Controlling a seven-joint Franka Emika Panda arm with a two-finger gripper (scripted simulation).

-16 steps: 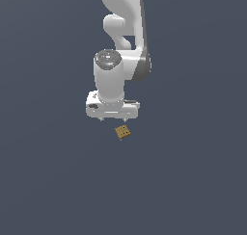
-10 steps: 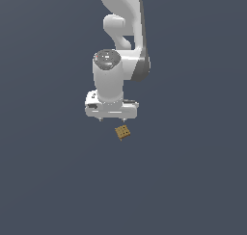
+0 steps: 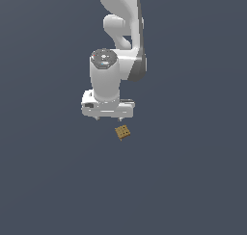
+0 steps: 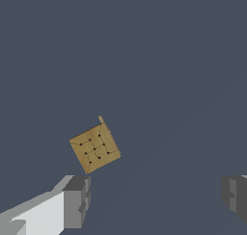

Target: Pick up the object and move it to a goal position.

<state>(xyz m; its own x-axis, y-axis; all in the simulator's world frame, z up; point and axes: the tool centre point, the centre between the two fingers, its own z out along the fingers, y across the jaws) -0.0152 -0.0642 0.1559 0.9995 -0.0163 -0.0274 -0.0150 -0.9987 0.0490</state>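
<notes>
One flat surface fills both views: uniform dark slate grey-blue worktop (image 3: 193,181), no texture, no seams, no edges in sight. No walls or room features are visible; the background is the same colour everywhere, so where the surface ends cannot be told.

Counts: one arm (image 3: 120,27), white with grey joint sections. One end effector (image 3: 108,118), two fingers. One cube (image 3: 123,132). Nothing else in frame.

Cube: small, tan-brown, wood-like, with a grid of dark dots on its top face. It is much smaller than the end effector body. It is rotated, so its edges run diagonal to the finger line. In the exterior view it appears just below the end effector and slightly toward the exterior view's right of the end effector's centre, apart from it, no contact.

End effector: pointing straight down, white body with two short tips showing under it. In the wrist view the two grey fingers (image 4: 77,200) are spread wide with bare surface between them. Released, holding nothing. The cube (image 4: 95,148) sits just beyond one fingertip, outside the gap between the fingers, not touching either one.

Whether the cube rests on the surface or sits above it cannot be told; no shadow is rendered.

Markings: no brand, label or readable writing on arm, end effector or cube. Only the dot grid on the cube.
</notes>
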